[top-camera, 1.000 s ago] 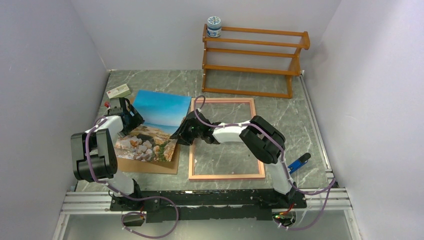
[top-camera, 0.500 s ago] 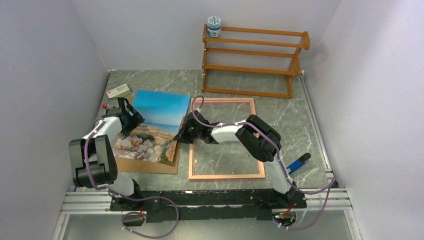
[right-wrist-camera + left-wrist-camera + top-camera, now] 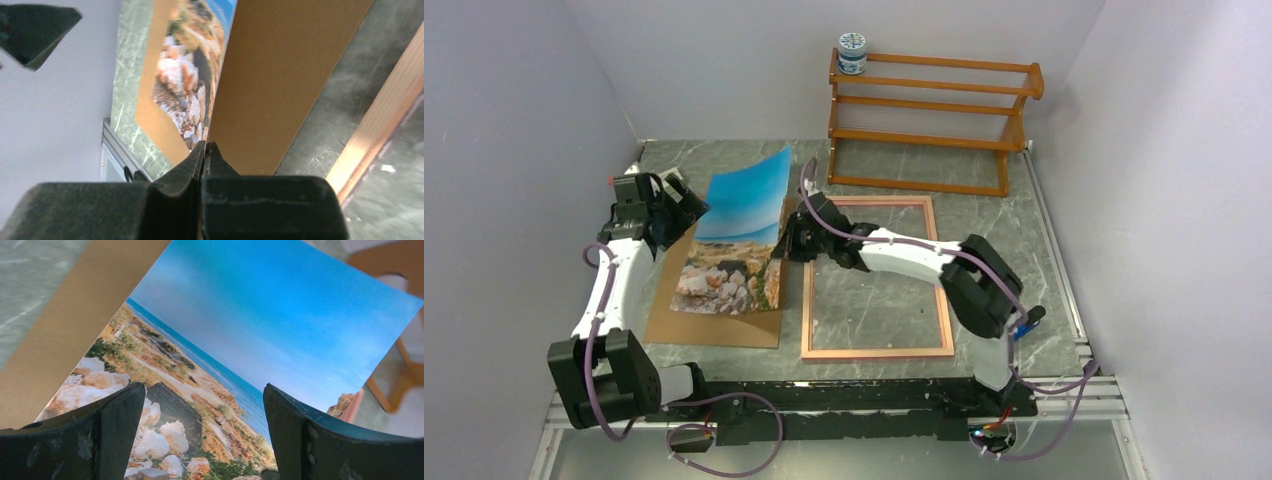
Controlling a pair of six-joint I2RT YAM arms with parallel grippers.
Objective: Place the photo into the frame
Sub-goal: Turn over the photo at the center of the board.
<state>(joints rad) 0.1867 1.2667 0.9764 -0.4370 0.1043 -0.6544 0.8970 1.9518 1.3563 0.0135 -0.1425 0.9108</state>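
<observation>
Upcurved photo (image 3: 742,230) left of frame (image 3: 879,351)

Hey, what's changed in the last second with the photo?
The right gripper closed on the photo at its right edge and lifted it, so it now curls up off the brown panel. The left gripper, open, drew back toward the far-left corner. The frame and rack stayed put.

You have the photo (image 3: 734,250) over the panel (image 3: 709,328), left of the frame (image 3: 876,351); the rack (image 3: 924,138) stands behind.

Plain pale walls (image 3: 504,120) enclose a grey-green marble tabletop (image 3: 1024,240); wooden rack (image 3: 924,139) at back.
</observation>
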